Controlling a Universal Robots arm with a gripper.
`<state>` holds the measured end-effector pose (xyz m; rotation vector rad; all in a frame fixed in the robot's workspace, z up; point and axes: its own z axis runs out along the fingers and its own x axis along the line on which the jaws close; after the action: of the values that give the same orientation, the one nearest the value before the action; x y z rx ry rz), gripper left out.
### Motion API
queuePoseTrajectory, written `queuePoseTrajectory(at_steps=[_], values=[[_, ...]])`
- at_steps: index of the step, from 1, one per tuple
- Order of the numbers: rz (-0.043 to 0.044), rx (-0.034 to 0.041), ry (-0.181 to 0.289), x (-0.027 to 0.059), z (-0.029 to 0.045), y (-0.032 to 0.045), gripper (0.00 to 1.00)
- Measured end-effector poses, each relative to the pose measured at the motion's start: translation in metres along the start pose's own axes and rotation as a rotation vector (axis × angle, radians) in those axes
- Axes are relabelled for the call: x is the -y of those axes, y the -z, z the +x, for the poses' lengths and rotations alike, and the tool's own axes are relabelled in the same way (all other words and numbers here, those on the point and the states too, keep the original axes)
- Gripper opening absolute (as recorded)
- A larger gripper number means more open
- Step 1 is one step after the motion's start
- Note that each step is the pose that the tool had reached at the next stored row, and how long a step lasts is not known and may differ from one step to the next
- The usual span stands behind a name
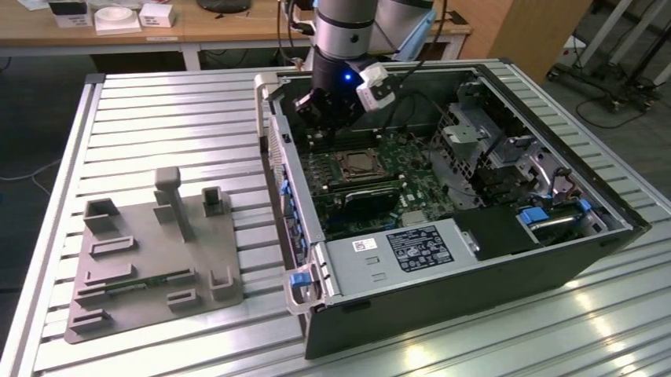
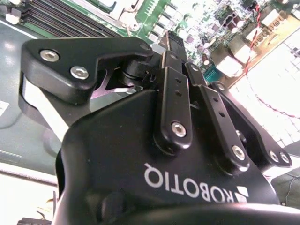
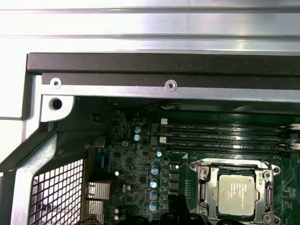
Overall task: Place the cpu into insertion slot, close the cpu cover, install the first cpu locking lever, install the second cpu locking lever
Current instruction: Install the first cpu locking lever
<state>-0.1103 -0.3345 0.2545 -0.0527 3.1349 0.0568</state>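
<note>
Found the small flat silvery-grey square cpu [image 3: 237,191] lower right in the first wrist view, seated in the silver-rimmed square insertion slot [image 3: 200,171]. Judged it light, stiff, delicate underneath; best pinched by opposite edges. Found the black gripper [image 1: 327,124], upper middle of the exterior view, clenched

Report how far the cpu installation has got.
Done: the cpu is seated and the cover lies flat around it. In hand: the end effector hovers above the board near the cpu. Left: the levers; whether they are latched cannot be told.
</note>
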Motion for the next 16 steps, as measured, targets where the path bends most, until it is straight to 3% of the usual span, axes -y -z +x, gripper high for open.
queuePoseTrajectory(at_steps=[8, 16], values=[[0.0001, -0.0001, -0.002, -0.0011, 0.0046, -0.0003, 0.1], [0.0001, 0.0003, -0.008, -0.012, 0.0043, -0.0018, 0.1]])
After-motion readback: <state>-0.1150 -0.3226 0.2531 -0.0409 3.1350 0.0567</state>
